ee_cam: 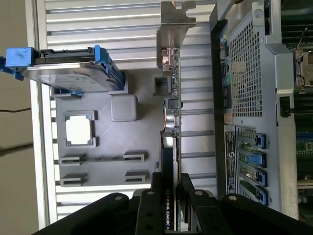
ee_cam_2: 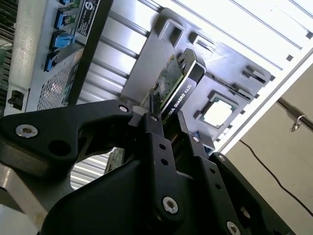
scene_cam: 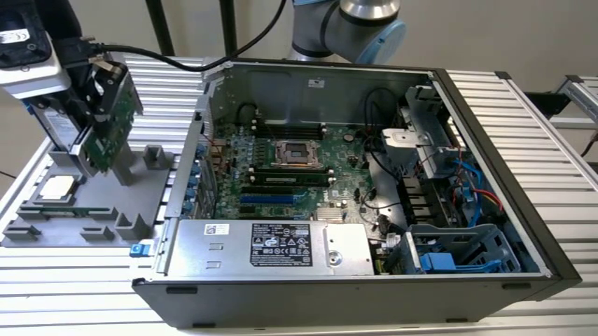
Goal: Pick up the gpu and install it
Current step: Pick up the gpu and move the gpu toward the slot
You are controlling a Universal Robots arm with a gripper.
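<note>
At the exterior view's left: a black two-fingered gripper (scene_cam: 96, 84) on the arm's wrist, pinching the gpu (scene_cam: 106, 136), a thin flat rectangular expansion card with green circuit board on one face and a black cover on the other. Held upright with a slight tilt, outside the computer, over the far part of a grey moulded plastic parts tray (scene_cam: 89, 213); cannot tell whether the card's lower edge touches the tray. Closer, in the second wrist view: black fingers (ee_cam_2: 157, 147) pressed flat against both faces of the card near one end. Edge-on in the first wrist view, with a silver metal bracket (ee_cam: 173, 19) at the end away from the grip. In a recess of the same tray, a small square silver CPU chip (ee_cam: 79, 130); near it, standing on edge, a silver hard drive with blue rails (ee_cam: 68, 73). Just beside the tray, on the exterior view's right, an open dark metal computer case (scene_cam: 327, 301), lying on its side on a ribbed aluminium table (scene_cam: 551, 140). Inside: a green motherboard (scene_cam: 341, 185) and, along the near wall, a silver power supply box (scene_cam: 271, 241).
</note>
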